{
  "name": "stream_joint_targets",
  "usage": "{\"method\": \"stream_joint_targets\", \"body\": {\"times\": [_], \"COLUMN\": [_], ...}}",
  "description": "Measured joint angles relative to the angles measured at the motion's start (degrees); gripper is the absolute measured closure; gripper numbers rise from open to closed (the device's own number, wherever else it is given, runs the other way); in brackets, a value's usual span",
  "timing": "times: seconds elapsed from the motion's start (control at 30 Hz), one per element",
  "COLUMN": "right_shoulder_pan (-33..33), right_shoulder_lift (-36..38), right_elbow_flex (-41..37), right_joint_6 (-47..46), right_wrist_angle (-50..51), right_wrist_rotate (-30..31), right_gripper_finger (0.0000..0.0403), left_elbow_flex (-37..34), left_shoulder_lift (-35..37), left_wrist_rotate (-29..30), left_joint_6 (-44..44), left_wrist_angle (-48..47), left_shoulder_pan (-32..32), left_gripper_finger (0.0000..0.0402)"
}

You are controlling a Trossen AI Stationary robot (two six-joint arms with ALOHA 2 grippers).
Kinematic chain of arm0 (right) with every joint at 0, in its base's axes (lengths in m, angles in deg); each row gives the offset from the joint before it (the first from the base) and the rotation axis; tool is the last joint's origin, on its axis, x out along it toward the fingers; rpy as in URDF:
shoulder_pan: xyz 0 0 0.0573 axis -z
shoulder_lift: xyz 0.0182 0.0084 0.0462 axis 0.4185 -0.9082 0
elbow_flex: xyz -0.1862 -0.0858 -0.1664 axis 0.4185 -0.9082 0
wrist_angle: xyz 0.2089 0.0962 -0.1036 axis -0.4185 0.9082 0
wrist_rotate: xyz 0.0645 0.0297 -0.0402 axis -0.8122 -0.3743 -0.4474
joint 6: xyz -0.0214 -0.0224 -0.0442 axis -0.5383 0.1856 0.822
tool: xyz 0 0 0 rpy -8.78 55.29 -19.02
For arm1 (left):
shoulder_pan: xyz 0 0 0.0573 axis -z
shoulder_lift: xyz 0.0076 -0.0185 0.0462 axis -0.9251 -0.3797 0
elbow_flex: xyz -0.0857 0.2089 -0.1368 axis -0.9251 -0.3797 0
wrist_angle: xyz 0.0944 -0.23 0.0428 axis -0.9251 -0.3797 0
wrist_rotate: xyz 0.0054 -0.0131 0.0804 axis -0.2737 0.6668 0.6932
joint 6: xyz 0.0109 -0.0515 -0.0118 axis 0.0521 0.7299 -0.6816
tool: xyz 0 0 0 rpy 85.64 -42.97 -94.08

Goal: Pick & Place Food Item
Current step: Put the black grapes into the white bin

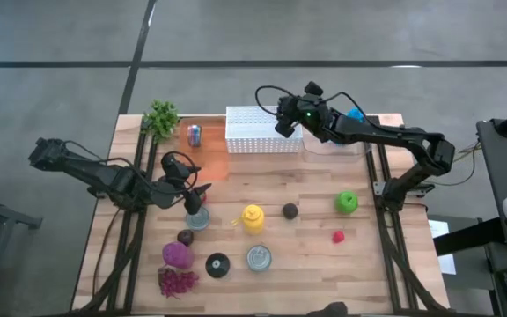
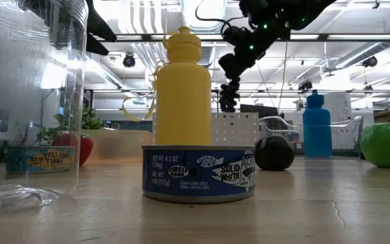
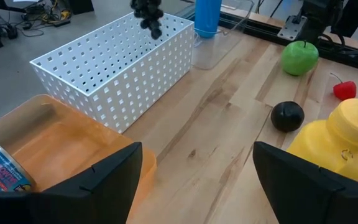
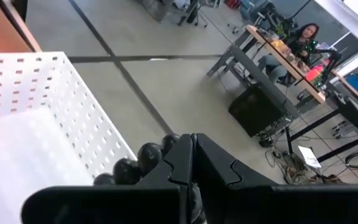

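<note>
A bunch of dark grapes [image 3: 148, 15] hangs over the white perforated basket [image 1: 262, 130] at the table's far side, with my right gripper [image 1: 287, 123] shut on it. In the low view the bunch [image 2: 229, 95] dangles above the basket [image 2: 235, 129]. My left gripper [image 1: 202, 195] stands open at the table's left middle with nothing between its fingers [image 3: 104, 180], pointing toward the basket [image 3: 114, 68]. My right gripper [image 4: 191, 146] pinches the top of the grape bunch between its two shut fingers; a few grapes [image 4: 138, 158] show just beside the fingertips. The fingers slant down from the table's right. The bunch hangs below them, clear of the basket [image 4: 36, 118].
An orange tray [image 3: 55, 149] with a small can lies beside the basket. A yellow bottle [image 1: 253, 217], tuna can [image 1: 259, 257], dark round fruit [image 1: 290, 210], green apple [image 1: 347, 202], red fruit [image 1: 338, 236] and purple items [image 1: 177, 255] are spread over the near half. A blue bottle [image 1: 356, 114] stands far right.
</note>
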Motion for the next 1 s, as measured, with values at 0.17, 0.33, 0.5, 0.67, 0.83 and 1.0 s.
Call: {"method": "stream_joint_targets", "body": {"times": [0.17, 0.33, 0.5, 0.67, 0.83, 1.0], "right_shoulder_pan": [0.06, 0.33, 1.05, 1.5, 1.92, 2.05], "right_shoulder_lift": [-1.38, -2.35, -3.49, -5.21, -6.06, -6.02], "right_elbow_flex": [-0.39, -1.82, -3.11, -3.45, -3.51, -3.54], "right_joint_6": [-0.31, -0.46, -2.19, -2.35, -3.08, -4.75], "right_wrist_angle": [-0.06, -0.07, 0.23, 2.08, 2.65, 5.43], "right_wrist_rotate": [0.04, 0.17, 0.17, 0.17, 0.13, 0.03], "right_gripper_finger": [0.0394, 0.0394, 0.0394, 0.0394, 0.0394, 0.0394], "left_elbow_flex": [-0.18, -1.11, -1.11, -1.11, -1.11, -1.11], "left_shoulder_lift": [-0.02, -0.02, 0.01, 0.01, 0.01, 0.01], "left_wrist_rotate": [0.02, 0.02, 0.02, 0.02, 0.0, 0.01], "left_joint_6": [0.02, 0.02, 0.03, 0.03, 0.0, 0.0], "left_wrist_angle": [0.23, 1.2, 1.53, 1.74, 1.88, 1.88], "left_shoulder_pan": [0.0, 0.0, -0.02, -0.02, -0.02, -0.02], "left_gripper_finger": [0.0098, 0.0101, 0.0098, 0.0092, 0.0089, 0.0094]}}
